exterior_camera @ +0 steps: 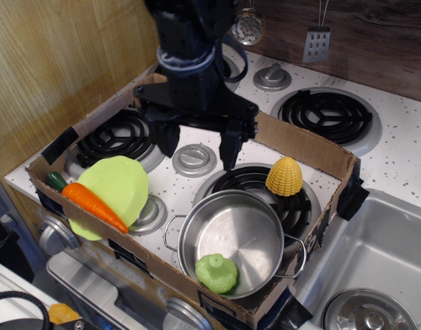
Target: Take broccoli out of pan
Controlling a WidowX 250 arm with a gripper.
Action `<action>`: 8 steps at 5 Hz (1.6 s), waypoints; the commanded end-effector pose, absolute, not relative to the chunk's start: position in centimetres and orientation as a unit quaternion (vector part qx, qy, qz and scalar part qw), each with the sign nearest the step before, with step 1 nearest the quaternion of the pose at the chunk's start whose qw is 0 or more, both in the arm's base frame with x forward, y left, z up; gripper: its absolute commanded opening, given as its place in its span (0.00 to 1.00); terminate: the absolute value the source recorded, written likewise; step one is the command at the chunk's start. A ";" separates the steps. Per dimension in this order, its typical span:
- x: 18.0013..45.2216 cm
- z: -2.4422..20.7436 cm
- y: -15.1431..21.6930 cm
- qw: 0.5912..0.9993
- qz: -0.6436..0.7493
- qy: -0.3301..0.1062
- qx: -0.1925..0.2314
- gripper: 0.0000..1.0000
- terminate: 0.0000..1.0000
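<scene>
A: How is the arm posed?

B: It comes down from the top edge, black and upright, wrist pointing straight at the stove. The pincer (198, 146) hangs above the grey burner cap (194, 159) in the middle of the cardboard box (303, 147), its two fingers pointing down.

A: Is it open?

B: Spread wide, one finger (167, 139) at 9 o'clock of the cap and the other at 3 o'clock. Nothing is between them.

A: And the broccoli?

B: The broccoli (216, 272) sits inside the pan (232, 240), against the wall at about 7 o'clock of the pan's floor, stem up. The pincer is well apart from it, up toward 12 o'clock.

A: Where is the pan?

B: On the front right coil burner (292, 206), near the box's front edge. The yellow corn (284, 176) stands just beyond the rim at 1 o'clock.

A: Anything to the left?

B: A yellow-green plate (115, 187) tilted on the box's front left wall, with a carrot (93, 205) lying across it.
</scene>
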State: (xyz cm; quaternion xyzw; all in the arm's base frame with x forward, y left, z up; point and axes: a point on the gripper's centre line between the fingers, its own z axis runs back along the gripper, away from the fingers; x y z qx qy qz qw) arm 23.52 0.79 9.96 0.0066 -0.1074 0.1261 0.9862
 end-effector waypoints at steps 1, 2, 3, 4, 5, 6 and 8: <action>21.5 7.4 -0.6 0.985 0.116 -0.126 -0.012 1.00 0.00; 21.0 6.0 -1.6 0.984 0.127 -0.121 -0.016 1.00 0.00; 21.0 5.1 -2.8 0.985 0.135 -0.109 -0.021 1.00 0.00; 20.3 4.9 -4.5 0.983 0.149 -0.109 -0.017 1.00 0.00; 20.0 4.4 -5.5 0.982 0.159 -0.099 -0.024 1.00 0.00; 18.5 3.2 -5.8 0.979 0.173 -0.107 -0.017 1.00 0.00; 18.7 3.0 -4.7 0.981 0.164 -0.103 -0.011 1.00 0.00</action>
